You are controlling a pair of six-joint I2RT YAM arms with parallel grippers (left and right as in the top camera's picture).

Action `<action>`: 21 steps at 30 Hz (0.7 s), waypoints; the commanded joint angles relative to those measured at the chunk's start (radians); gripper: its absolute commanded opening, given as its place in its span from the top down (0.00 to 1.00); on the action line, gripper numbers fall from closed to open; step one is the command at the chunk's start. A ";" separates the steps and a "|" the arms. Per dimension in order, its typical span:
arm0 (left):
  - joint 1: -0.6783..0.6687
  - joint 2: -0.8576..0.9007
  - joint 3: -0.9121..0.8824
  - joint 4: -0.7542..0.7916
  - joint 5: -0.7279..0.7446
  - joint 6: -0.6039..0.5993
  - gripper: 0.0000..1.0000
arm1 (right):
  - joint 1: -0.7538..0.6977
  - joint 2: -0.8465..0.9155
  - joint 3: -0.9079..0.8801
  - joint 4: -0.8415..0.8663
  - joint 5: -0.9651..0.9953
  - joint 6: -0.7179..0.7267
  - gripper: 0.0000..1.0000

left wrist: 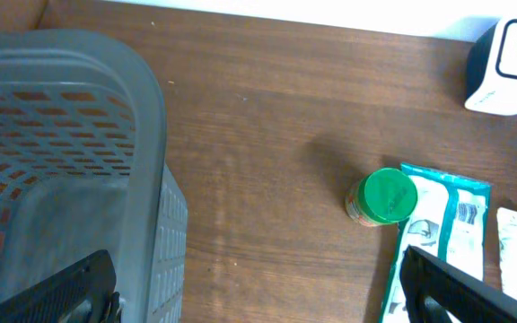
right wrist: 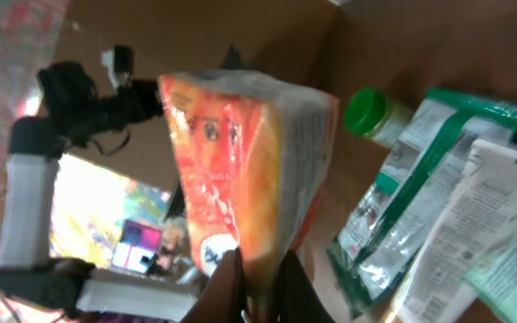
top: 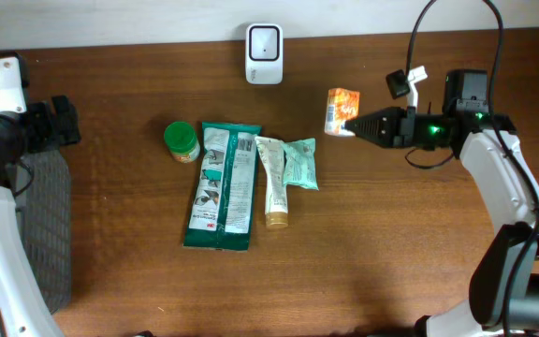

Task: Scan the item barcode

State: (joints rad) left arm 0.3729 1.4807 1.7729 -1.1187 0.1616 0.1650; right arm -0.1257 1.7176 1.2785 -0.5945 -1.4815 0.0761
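Overhead, the right tool (top: pixel 356 124) is clamped fully shut on the lower edge of the orange-and-white crinkly foil packet (top: pixel 342 110). The packet is held at about 1 o'clock above the dark wooden desk (top: pixel 391 262), near the white rounded scanner with the dark window (top: pixel 264 53) at 12 o'clock, on that scanner's 4 o'clock side. From the right wrist camera the packet stands tall above the pinched fingertips (right wrist: pixel 225 287), with its orange face toward the lens and a paler printed side panel turned to 3 o'clock. No barcode can be made out on either, so I cannot tell which face carries it. The left tool (left wrist: pixel 258 292) is spread wide and holds nothing, parked at 9 o'clock above the grey perforated plastic basket (left wrist: pixel 61 161).

To do the step well, I judge the packet should travel toward 10 o'clock until it faces the scanner's window squarely, near but not touching. The pinch is on a thin seam of a soft pack, so a slow wrist roll is wiser than a quick flick, which could let it swing or slip. Present each face in turn and pause on it, holding the film flat, since creases and glare may spoil a read. Run the path high and toward 12 o'clock, clear of the green-lidded jar (top: pixel 182 140), the long green-and-white pouch (top: pixel 221 185), the cream tube (top: pixel 272 183) and the teal sachet (top: pixel 299 164) lying at the desk's centre.
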 commanded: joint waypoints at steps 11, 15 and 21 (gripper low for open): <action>0.003 -0.011 0.009 0.002 0.011 0.013 0.01 | 0.149 -0.010 0.013 1.160 0.109 1.289 0.96; 0.003 -0.011 0.009 0.002 0.011 0.013 0.01 | 0.166 -0.008 -0.039 1.141 -0.071 1.071 0.96; 0.003 -0.011 0.009 0.002 0.011 0.013 0.01 | 0.149 0.182 -0.254 1.027 0.013 0.829 0.96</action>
State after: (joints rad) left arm 0.3729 1.4807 1.7737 -1.1179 0.1616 0.1650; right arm 0.0284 1.8294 1.0626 0.4297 -1.5169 1.0138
